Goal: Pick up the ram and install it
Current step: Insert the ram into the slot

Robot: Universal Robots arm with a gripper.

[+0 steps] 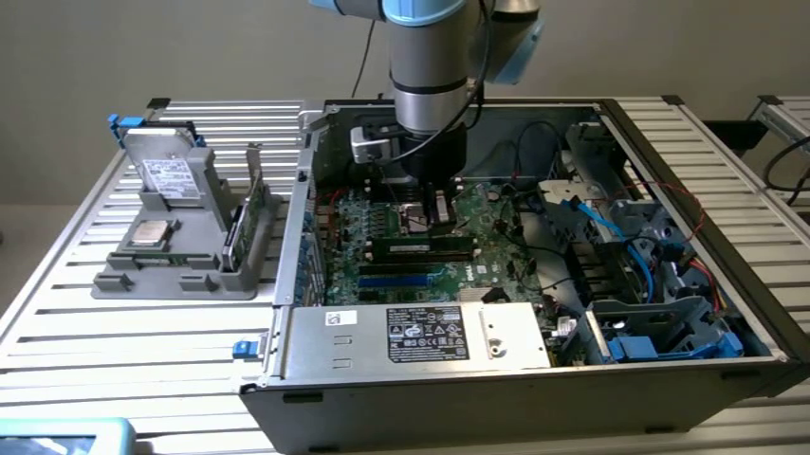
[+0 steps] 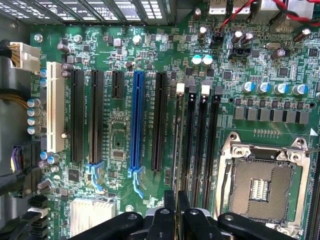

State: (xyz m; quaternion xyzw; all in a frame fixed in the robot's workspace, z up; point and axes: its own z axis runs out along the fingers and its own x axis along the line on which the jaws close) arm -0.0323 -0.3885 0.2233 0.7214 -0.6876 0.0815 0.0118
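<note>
While hand [image 2: 176, 212] pinches one ram [image 1: 424, 248], four memory slots [image 2: 214, 145] visible.

Arm [image 1: 428, 66]: silver-grey round tube, upper middle of the frame.
Joint caps [image 1: 424, 9]: light blue, glossy.
Cable [image 1: 477, 85]: thin, black, alongside the tube.
Wrist bracket [image 1: 370, 142]: pale grey block.
End effector [image 2: 176, 212]: black, rounded links, round pivot pins.

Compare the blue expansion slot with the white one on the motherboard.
The blue expansion slot has a blue latch at one end; the white expansion slot has none. The white slot sits near the board's edge by the cables; the blue slot stands between black slots. Both are empty, parallel, on the green motherboard.
</note>
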